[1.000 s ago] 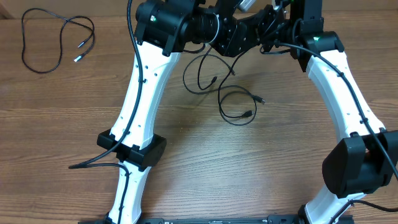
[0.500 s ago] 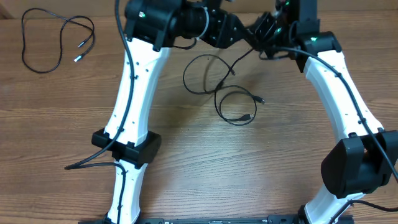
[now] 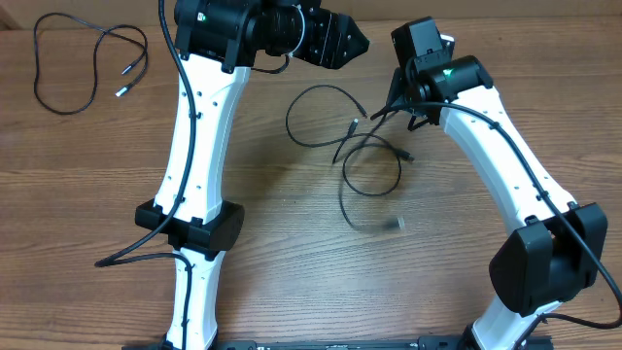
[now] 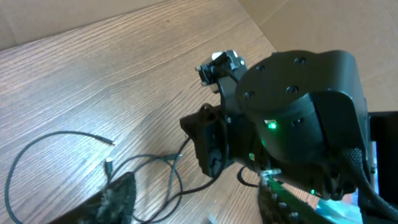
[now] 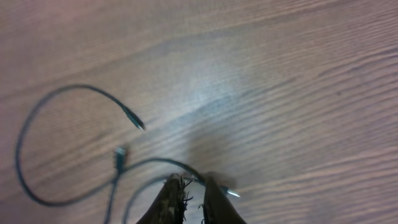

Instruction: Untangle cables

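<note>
Thin black flexible cables with small plug tips are the subject; most lie in overlapping loops at the centre of the brown wood-grain table.

Far left: one separated black cable rests in a loose loop at the table's far corner, well apart from the rest.

Left of centre: my left gripper hangs near the far edge, the arm reaching up and across with the wrist pointing toward my right arm. Its fingers stand wide apart with nothing between them, clear of the loops.

Centre: two loops overlap, and a blurred plug tip shows at the near side of the group.

Right: my right arm arches in from the near right corner, wrist pointing down. My right gripper has its fingers almost together, and a strand crosses just at the tips; I judge it pinched there.

Step in hand, as I judge it: lowering the held strand back toward the table. The next move calls for opening my right gripper to let the strand go while my left gripper stays up.
</note>
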`<state>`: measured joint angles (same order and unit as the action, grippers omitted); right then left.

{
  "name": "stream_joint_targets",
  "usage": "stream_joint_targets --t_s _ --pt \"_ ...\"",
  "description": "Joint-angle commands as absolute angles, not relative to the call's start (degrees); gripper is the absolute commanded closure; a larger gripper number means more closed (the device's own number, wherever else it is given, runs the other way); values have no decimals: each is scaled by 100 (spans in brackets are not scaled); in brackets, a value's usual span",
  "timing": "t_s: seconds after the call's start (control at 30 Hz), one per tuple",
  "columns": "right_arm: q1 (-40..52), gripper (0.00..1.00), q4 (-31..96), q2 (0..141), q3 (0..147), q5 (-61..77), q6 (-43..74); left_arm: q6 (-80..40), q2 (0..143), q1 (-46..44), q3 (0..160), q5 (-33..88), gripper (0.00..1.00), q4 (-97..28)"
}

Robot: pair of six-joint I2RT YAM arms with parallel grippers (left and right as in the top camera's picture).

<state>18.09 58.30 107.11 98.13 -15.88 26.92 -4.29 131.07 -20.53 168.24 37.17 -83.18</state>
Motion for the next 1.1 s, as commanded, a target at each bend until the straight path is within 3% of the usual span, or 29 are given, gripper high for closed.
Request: stream_joint_targets --t_s 0.0,0.07,0.13,0.3,0.53,0.63,0.77,0.8,0.83,0.87,0.97,1.07 --pt "1796 90 5887 10674 9826 -939 2541 -429 13172 -2069 16846 3538 34 -8329" --pt "1793 96 5911 10674 9826 -701 2543 -427 13190 -2071 16846 3358 34 -8353" --pt "1793 96 6038 10674 9826 -895 2541 -427 13211 -2071 16846 3166 34 -8438" --pt "1793 96 6667 10676 9826 -2858 2547 -427 13227 -2069 16846 3024 34 -8619" --pt "1750 95 7113 10680 9808 -3079 2543 -427 13242 -2104 16846 3026 35 -8637" --pt "1752 76 7229 10680 9782 -2965 2543 -425 13249 -2108 16846 3028 35 -8663" --pt "1752 71 7166 10680 9782 -2189 2543 -366 13266 -2115 16846 3028 34 -8694" --pt "1750 64 7144 10680 9782 -1990 2543 -318 13284 -2117 16846 3030 34 -8705" --pt "1750 47 7113 10680 9782 -1780 2543 -287 13292 -2121 16846 3030 34 -8722" --pt "1752 39 7078 10680 9782 -1634 2543 -270 13319 -2132 16846 3028 34 -8737" --pt "1752 36 7061 10680 9784 -1361 2541 -250 13380 -2150 16846 3028 34 -8790" --pt "1780 25 7148 10680 9784 -1037 2222 -217 13428 -2154 16840 3039 34 -8827"
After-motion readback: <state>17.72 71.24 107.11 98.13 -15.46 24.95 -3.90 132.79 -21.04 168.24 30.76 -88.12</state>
